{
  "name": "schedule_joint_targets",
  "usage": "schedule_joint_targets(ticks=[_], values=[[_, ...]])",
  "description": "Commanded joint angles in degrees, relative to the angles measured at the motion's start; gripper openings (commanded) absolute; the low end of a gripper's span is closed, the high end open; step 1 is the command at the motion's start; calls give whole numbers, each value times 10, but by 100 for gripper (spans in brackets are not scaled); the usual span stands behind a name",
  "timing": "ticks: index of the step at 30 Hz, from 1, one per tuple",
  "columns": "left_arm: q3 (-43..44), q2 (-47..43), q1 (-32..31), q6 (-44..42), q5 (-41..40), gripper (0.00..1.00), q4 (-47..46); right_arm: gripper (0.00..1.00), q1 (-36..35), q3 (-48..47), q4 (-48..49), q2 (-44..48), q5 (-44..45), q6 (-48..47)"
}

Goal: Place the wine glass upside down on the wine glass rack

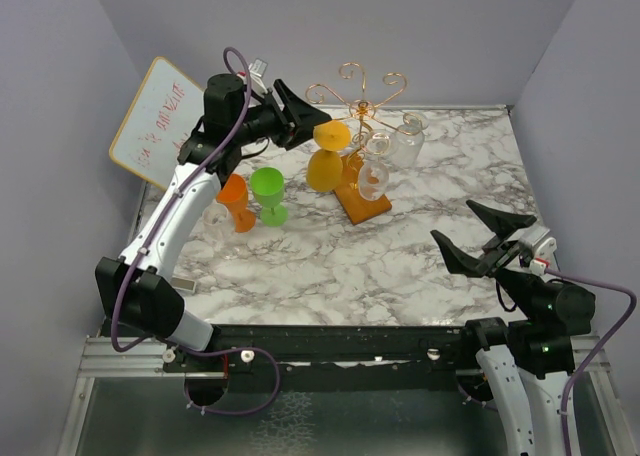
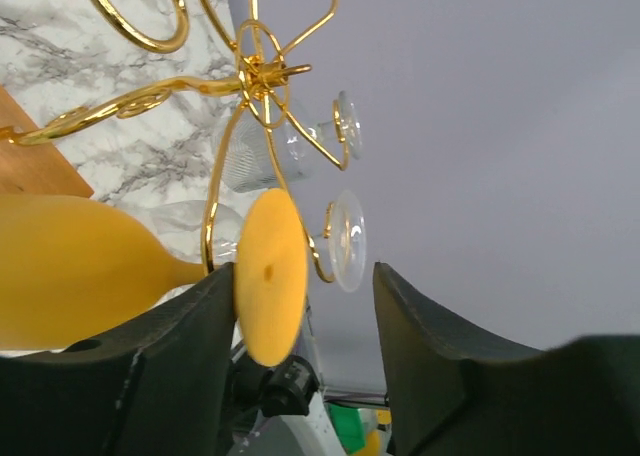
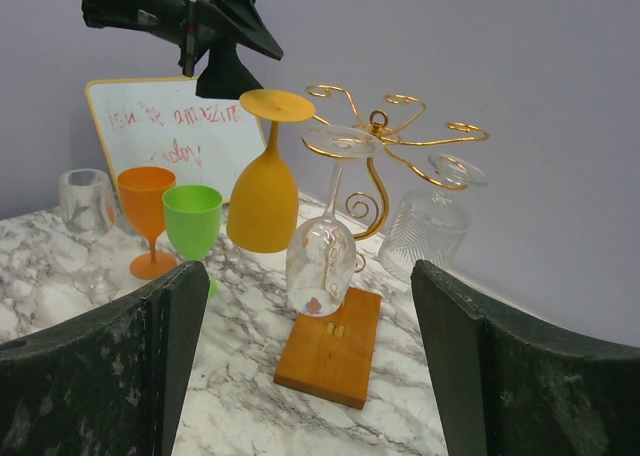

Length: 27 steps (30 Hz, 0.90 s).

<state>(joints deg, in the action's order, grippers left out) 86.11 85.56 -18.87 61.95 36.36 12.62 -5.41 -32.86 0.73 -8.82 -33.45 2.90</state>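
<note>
A yellow wine glass (image 1: 325,166) hangs upside down at the left side of the gold wire rack (image 1: 362,100), its stem in a gold arm (image 2: 212,221) and its round foot (image 2: 271,276) on top. The rack stands on an orange-brown wooden base (image 3: 335,348). My left gripper (image 1: 303,117) is open beside the foot; the foot lies against one finger (image 2: 150,376) and the other finger (image 2: 450,366) is well apart from it. My right gripper (image 1: 482,238) is open and empty at the near right, facing the rack.
Two clear glasses (image 1: 374,178) (image 1: 406,142) hang upside down on the rack. An orange glass (image 1: 236,200), a green glass (image 1: 268,194) and a clear glass (image 3: 84,202) stand upright left of it. A white board with red writing (image 1: 157,122) leans at the back left.
</note>
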Motion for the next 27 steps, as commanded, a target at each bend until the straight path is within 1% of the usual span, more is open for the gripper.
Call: schedule_joint_targets(ticks=[1,5,8,13,17,19,21,24,27], values=[[15,-22,-2,-38,-16,63,56,88,1,1,-6,11,21,-5],[7,-38,-2,-53,-17,77,72,88,1,0,-6,15,24,-3],[6,-47,-2,-65,-15,84,83,88,1,-1,-6,15,25,1],[-4,-66,-2,-91,-17,91,101,89,1,-15,-34,7,36,14],[-20,-93,4,-135,-48,93,133,95,1,-40,-71,-10,79,56],[-31,-112,10,-168,-76,93,156,96,1,-61,-97,-26,100,81],[-41,-132,13,-206,-123,93,181,96,1,-78,-121,-46,118,112],[-63,-169,14,-262,-216,93,217,96,1,-91,-144,-80,128,163],[-95,-203,14,-307,-310,92,242,93,1,-95,-165,-118,153,222]])
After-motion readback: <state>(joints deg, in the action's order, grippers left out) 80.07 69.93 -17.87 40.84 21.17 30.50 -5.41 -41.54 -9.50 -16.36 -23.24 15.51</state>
